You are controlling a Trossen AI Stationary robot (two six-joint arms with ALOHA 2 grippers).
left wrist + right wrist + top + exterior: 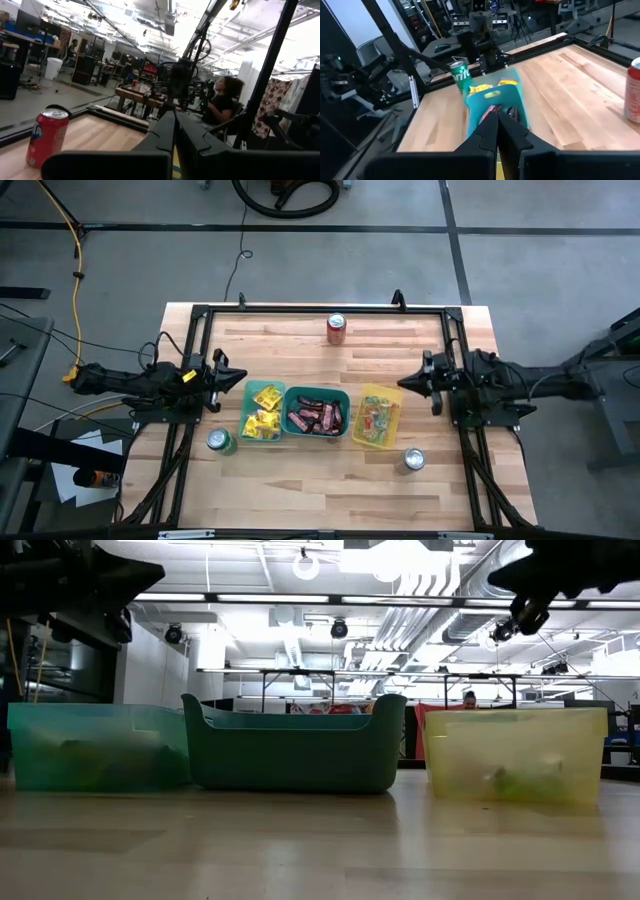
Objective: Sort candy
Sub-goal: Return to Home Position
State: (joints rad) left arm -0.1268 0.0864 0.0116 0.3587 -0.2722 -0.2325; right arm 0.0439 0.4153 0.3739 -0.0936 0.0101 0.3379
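The pale teal bin (95, 745) holds yellow packets (262, 415), the dark teal bin (295, 755) brown-red bars (317, 418), the yellow bin (515, 750) gummies (376, 420). The left tool (240, 377) and right tool (403, 383) hang either side, both closed tight and empty. Farther along the wooden worktop (300, 490) stands a red can (336, 328); beyond, a seated person (220, 102).

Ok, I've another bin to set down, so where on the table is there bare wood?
Bare wood lies along the front between the green can and silver can, and at the back on both sides of the red can. The middle is crowded: three bins in a row, left gripper and right gripper at its outer corners.
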